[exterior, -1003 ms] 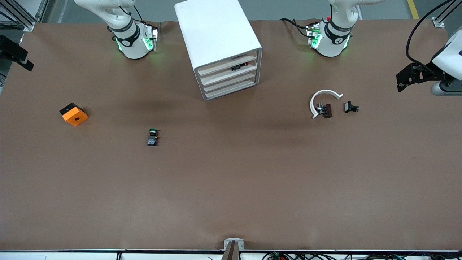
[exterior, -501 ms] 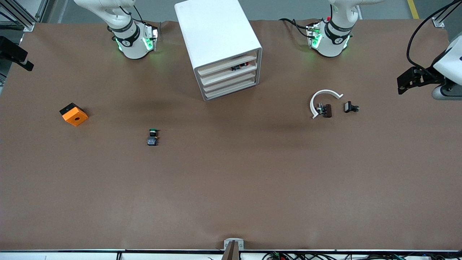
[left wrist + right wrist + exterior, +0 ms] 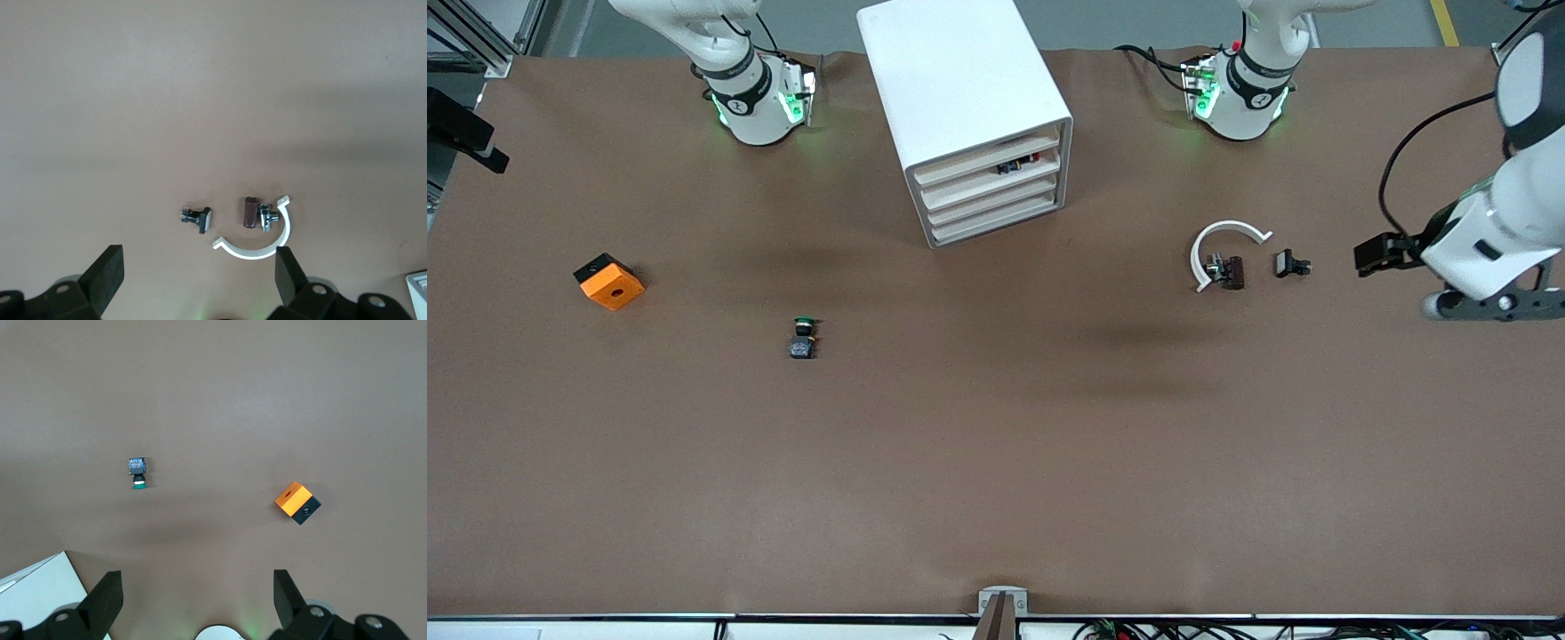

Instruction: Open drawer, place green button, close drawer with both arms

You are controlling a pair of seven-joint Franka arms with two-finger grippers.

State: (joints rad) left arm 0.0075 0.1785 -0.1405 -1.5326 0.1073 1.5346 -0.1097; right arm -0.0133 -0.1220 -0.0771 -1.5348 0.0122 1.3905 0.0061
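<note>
Front view: cabinet point(image 3: 967, 116) at top centre, drawers all pushed in.
Button point(image 3: 803, 337) lies mid-left (orange cube point(image 3: 609, 282) beside); left gripper point(image 3: 199, 277) and right gripper point(image 3: 198, 600) both gape empty.

Clearly a robotics lab or test cell. Wide desk point(image 3: 996, 462) covered in plain brown sheeting, two white jointed robot arms point(image 3: 747, 98) bolted along its edge with green status lights glowing at the bases. Aluminium frame struts point(image 3: 480, 40) at the corner, grey industrial floor with a yellow safety line point(image 3: 1445, 22), loose cable bundles point(image 3: 1138, 629) under the near rim.
</note>
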